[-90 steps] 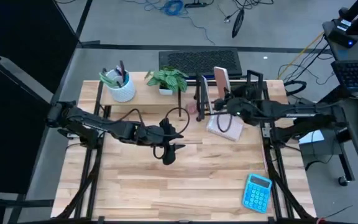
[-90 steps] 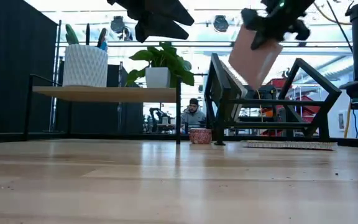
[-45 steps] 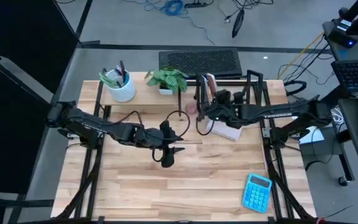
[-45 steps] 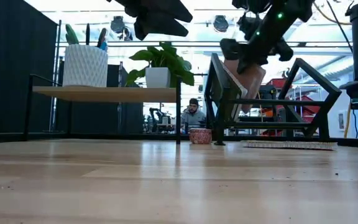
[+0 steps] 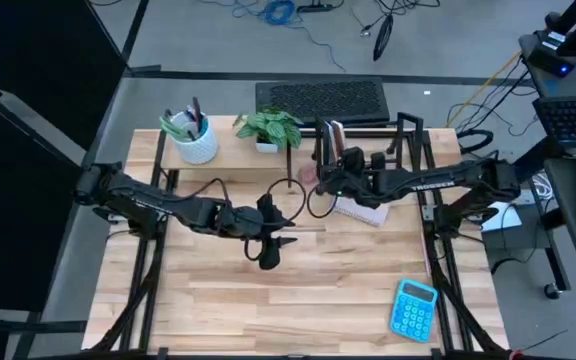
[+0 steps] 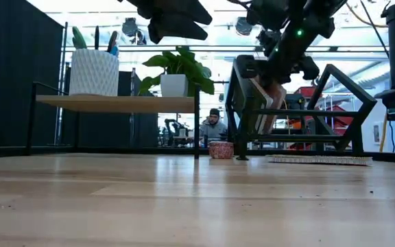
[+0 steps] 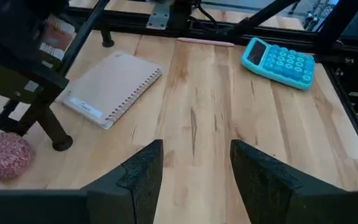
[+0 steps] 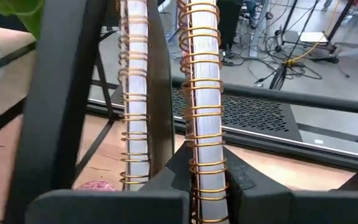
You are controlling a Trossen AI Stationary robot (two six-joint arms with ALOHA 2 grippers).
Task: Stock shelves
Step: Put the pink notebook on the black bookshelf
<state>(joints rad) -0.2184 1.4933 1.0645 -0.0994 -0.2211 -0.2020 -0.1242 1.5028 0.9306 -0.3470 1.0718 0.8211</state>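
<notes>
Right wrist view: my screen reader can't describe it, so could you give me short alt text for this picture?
The right gripper holds a notebook with a gold spiral binding upright in the black wire rack, beside a second spiral-bound notebook already standing in the rack. Behind are the wooden table, a black perforated mat and cables on the floor.

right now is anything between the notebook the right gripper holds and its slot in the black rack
Nothing visible. The right gripper holds the spiral notebook already between the black rack's dividers, beside another spiral notebook standing in the next slot.
</notes>
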